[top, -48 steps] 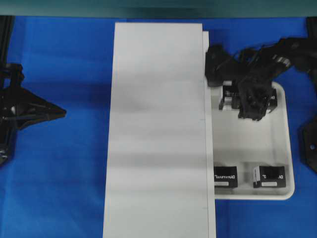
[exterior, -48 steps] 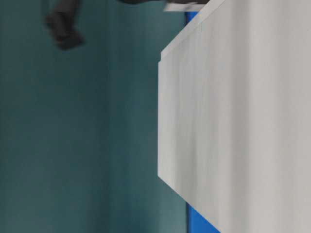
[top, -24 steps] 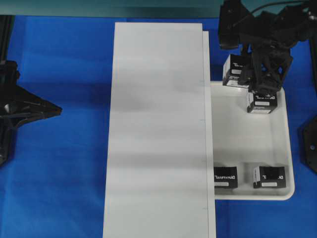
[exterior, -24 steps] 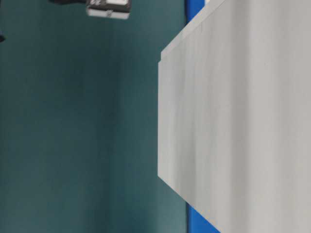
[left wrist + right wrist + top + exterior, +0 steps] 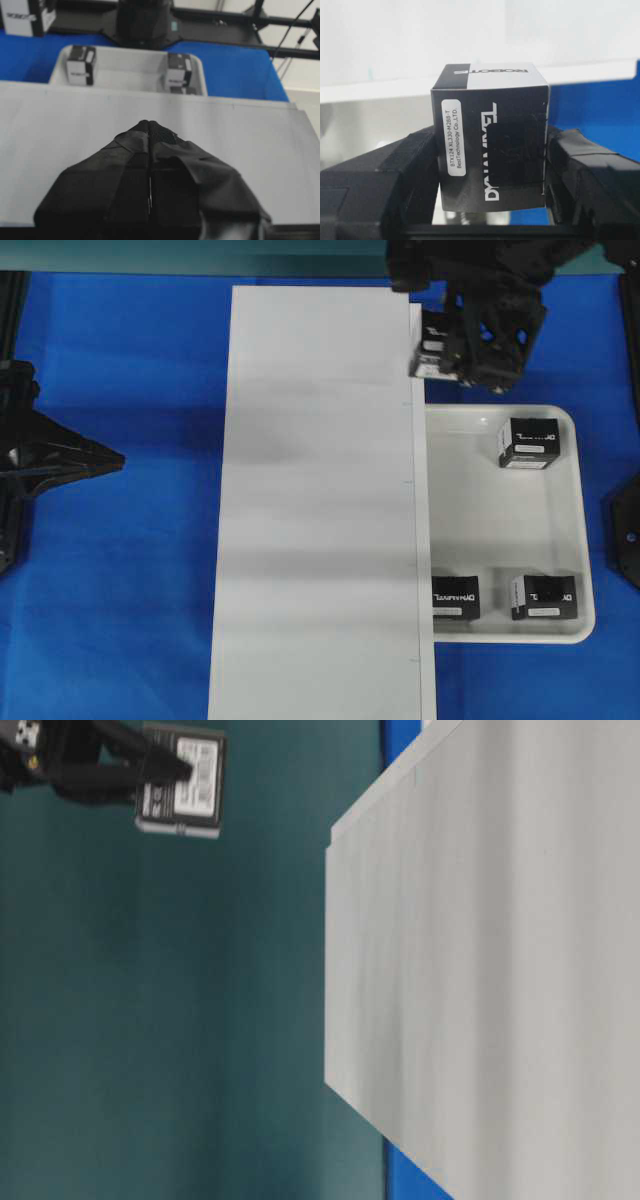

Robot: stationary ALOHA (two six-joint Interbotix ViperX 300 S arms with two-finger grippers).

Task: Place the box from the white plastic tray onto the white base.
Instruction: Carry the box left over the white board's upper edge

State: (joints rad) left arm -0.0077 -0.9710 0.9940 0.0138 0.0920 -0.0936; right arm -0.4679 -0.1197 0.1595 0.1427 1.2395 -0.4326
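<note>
Right gripper (image 5: pixel 462 340) clamped on box (image 5: pixel 432 343) — lifted clear of white plastic tray (image 5: pixel 500 540), now at white base (image 5: pixel 320 500) far-right corner; lowering next.

The box (image 5: pixel 432 345), a small black cube with white DYNAMIXEL lettering and a white label strip on one face, is clamped between the fingers of the right hand (image 5: pixel 470 340) and lifted clear of everything below. In the overhead view it hangs at about one o'clock, over the far right edge of the white base (image 5: pixel 320 500) and just beyond the far rim of the white plastic tray (image 5: pixel 585 530). The base is a long, flat, matte board with sharp corners, lying lengthwise from twelve to six. The glossy, rounded-corner tray lies at its three o'clock side, its left part tucked beneath the board's edge.
</note>
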